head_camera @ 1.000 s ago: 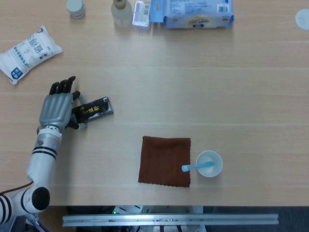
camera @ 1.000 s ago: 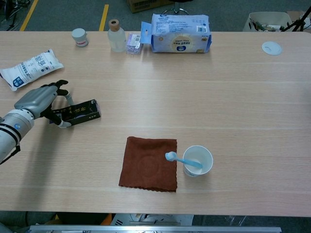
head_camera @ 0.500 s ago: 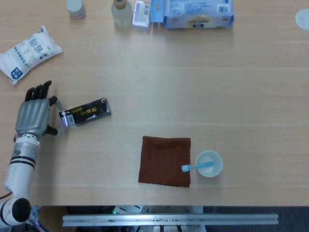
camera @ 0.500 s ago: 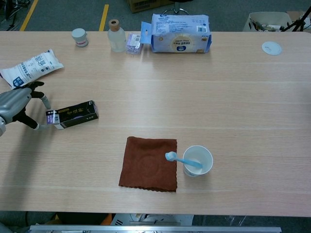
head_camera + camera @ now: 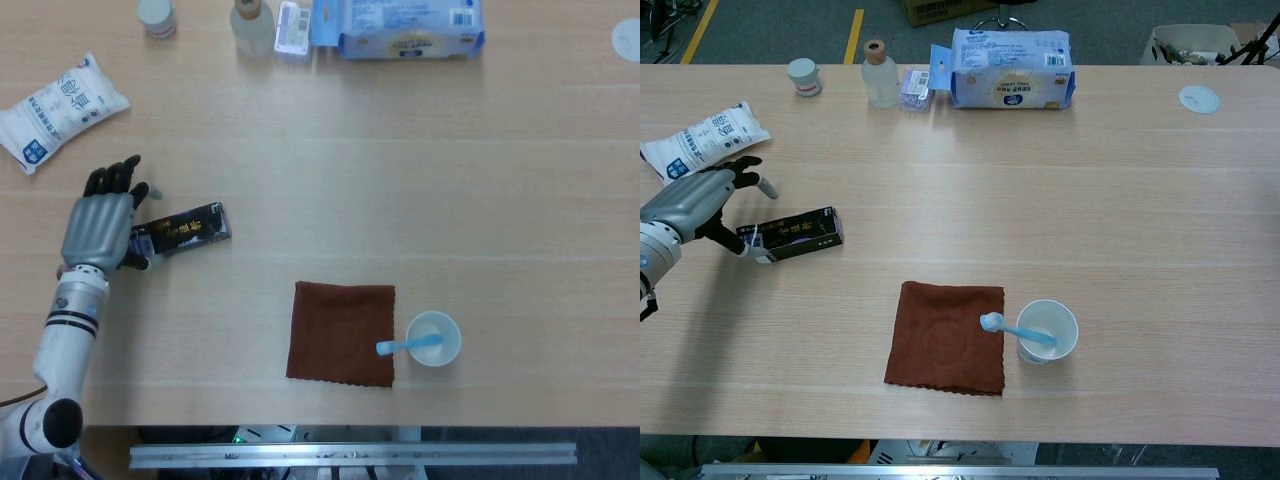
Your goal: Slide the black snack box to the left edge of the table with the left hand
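The black snack box [image 5: 186, 229] [image 5: 795, 233] lies flat on the wooden table, left of centre, with its long side running left to right. My left hand [image 5: 101, 222] [image 5: 695, 201] hovers at the box's left end with fingers spread and holds nothing. Its thumb sits close to the box's left end; contact is unclear. My right hand shows in neither view.
A white snack bag [image 5: 60, 108] lies behind the hand near the left edge. A brown cloth [image 5: 342, 333] and a white cup [image 5: 433, 339] with a blue toothbrush sit at the front. A jar [image 5: 803, 76], bottle [image 5: 878, 74] and tissue pack [image 5: 1011, 68] line the back.
My left hand pulled away to the left off the box, then came back right toward its left end. The box has barely shifted.
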